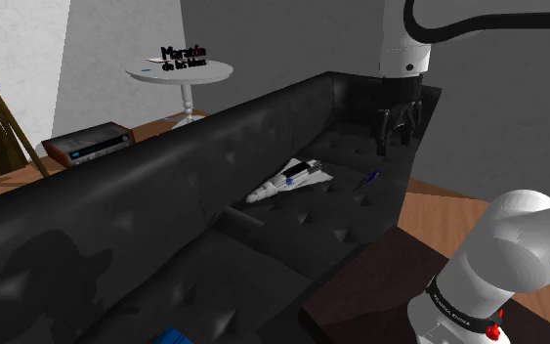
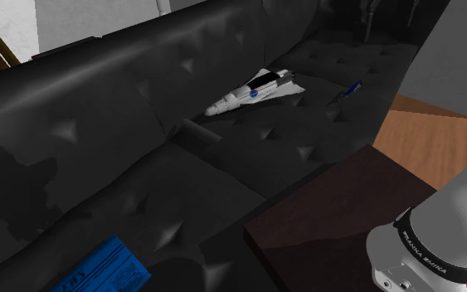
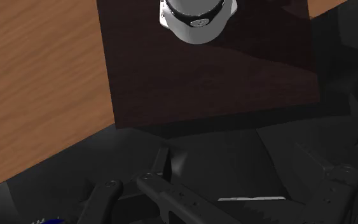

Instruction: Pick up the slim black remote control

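Note:
My black gripper (image 1: 400, 135) hangs high over the black sofa seat (image 1: 341, 210), with its fingers apart. In the wrist view the gripper (image 3: 234, 194) is open high above the dark cushion. Between its fingers, at the picture's edge, lies a thin dark shape with a pale toothed edge (image 3: 254, 201). Whether it is the slim black remote or something else, dark against black, I cannot tell. The fingers do not touch it.
A white toy space shuttle (image 1: 287, 179) and a blue pen (image 1: 370, 178) lie on the seat nearer the stand. A blue book (image 2: 99, 267) sits at the sofa's near end. The sofa back (image 1: 165, 186), a round white table (image 1: 180, 70) and a radio (image 1: 92, 145) stand behind.

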Controlling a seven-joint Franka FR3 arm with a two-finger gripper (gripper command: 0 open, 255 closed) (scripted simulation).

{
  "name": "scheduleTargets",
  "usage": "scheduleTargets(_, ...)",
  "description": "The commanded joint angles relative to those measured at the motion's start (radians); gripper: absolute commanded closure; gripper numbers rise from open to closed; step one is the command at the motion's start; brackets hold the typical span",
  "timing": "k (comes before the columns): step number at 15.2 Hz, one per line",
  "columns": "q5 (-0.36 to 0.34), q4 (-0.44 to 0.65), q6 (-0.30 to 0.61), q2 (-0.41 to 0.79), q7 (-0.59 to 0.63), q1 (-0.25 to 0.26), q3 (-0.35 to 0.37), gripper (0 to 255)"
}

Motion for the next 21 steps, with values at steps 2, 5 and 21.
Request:
scheduleTargets(2,0.001,-0.013,0.038,0.021,-0.005,0.003,-0.001,0)
scheduleTargets(5,0.005,-0.044,0.152,0.092,-0.021,0.01,-0.004,0)
scheduleTargets(21,0.043,0.015,0.689,0.631,-0.111,0.053,0.0,0)
